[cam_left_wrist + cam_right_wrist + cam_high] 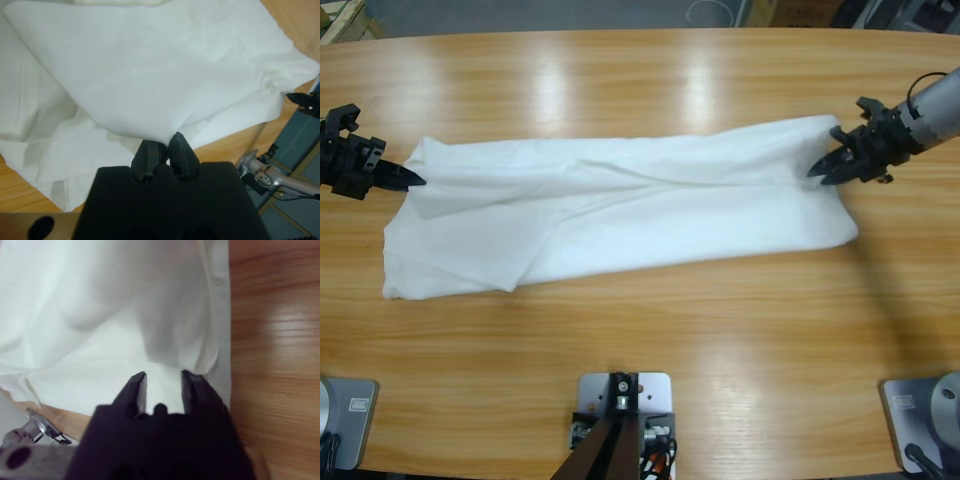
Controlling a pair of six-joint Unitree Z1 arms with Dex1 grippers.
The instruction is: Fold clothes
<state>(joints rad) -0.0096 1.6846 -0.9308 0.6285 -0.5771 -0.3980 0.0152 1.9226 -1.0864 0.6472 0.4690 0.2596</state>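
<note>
The clothes are one white T-shirt (620,215), folded into a long band across the middle of the wooden table (640,90). My left gripper (412,180) is at the band's left end. In the left wrist view that gripper (161,142) is shut on a pinched fold of the shirt (150,65). At the middle of the band's right end is my right gripper (820,168). The right wrist view shows that gripper (162,380) open, its jaws apart with the white shirt (100,315) lying in the gap between them.
Bare wood runs in front of the shirt toward the near edge and behind it toward the far edge. The right arm (280,175) shows in the left wrist view beyond the cloth. Room clutter lies past the table's far edge.
</note>
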